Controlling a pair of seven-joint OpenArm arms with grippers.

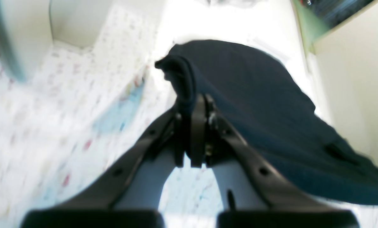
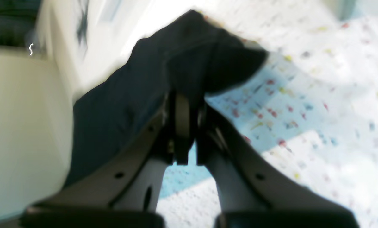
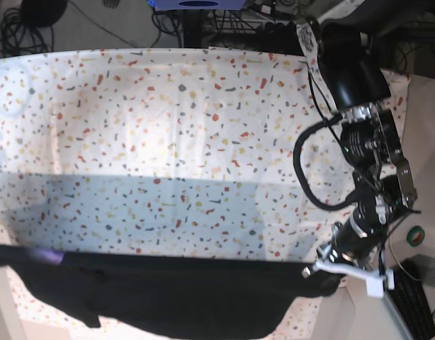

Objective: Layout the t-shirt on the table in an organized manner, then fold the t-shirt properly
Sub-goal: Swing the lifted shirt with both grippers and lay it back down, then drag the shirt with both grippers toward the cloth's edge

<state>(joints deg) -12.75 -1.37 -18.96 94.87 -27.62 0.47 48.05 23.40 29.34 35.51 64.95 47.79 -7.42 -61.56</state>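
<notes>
Two thin pinches are all that carry the t-shirt (image 3: 168, 294), so my main worry is slip: each end effector has only a bunched edge of cloth, and any uneven pull could let one corner drop. Left end effector (image 1: 197, 104) is clamped on a rolled fold of it, right end effector (image 2: 185, 98) clamped on its own corner. I see the shirt stretched as a dark band between them in the air above the table (image 3: 203, 106), lower part hanging over the table top; dragging from here could lay it skewed. Left arm is reaching in above the table's corner; right arm barely shows in base view. Wrist views are blurred
</notes>
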